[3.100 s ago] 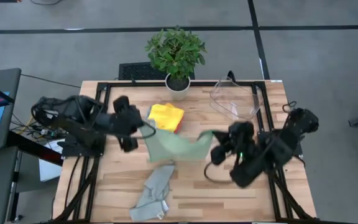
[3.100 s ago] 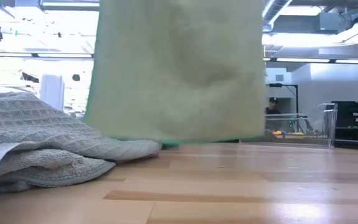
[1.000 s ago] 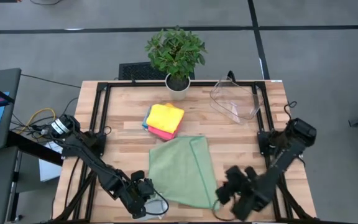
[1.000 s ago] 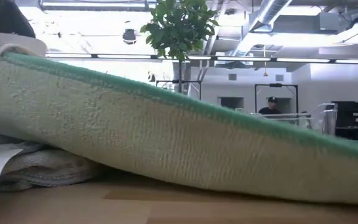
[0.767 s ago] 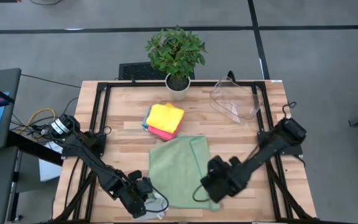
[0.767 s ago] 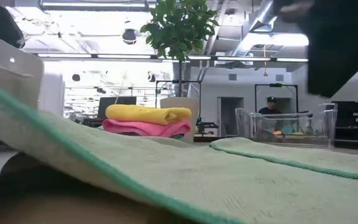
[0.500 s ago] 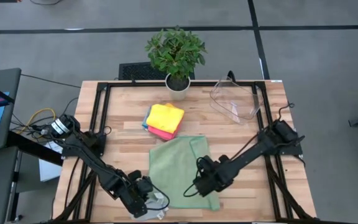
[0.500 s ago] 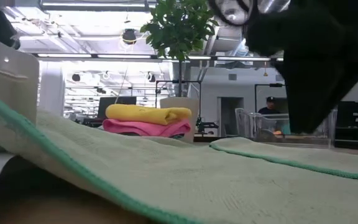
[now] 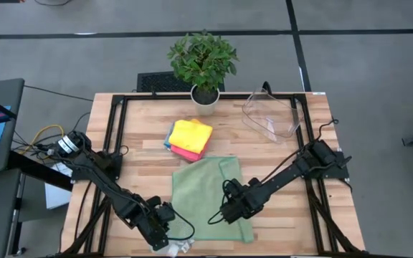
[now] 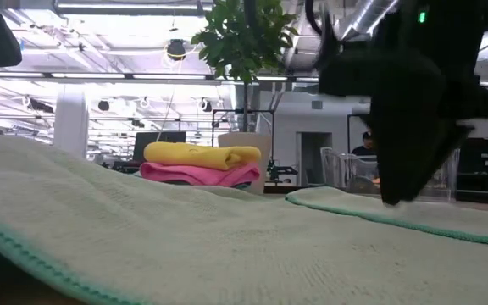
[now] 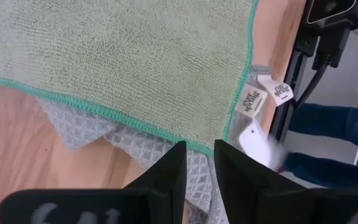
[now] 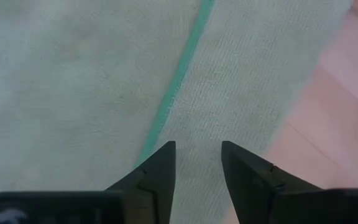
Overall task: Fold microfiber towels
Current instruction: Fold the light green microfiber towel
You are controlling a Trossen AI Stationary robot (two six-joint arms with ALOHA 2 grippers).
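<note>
— Two grippers: where are they?
— My left gripper (image 9: pixel 169 228), jaws slightly parted and empty, is at the near corner of the sage green towel (image 9: pixel 205 193). My right gripper (image 9: pixel 221 215) hovers open over its folded edge. Beyond lie the stacked yellow and pink towels (image 9: pixel 190 138).

A robotics lab or open workshop hall: a wooden worktop (image 9: pixel 278 154) on a black metal frame stands on grey floor, beneath exposed ceiling ducts (image 10: pixel 358 21), strip lights and distant equipment racks.
</note>
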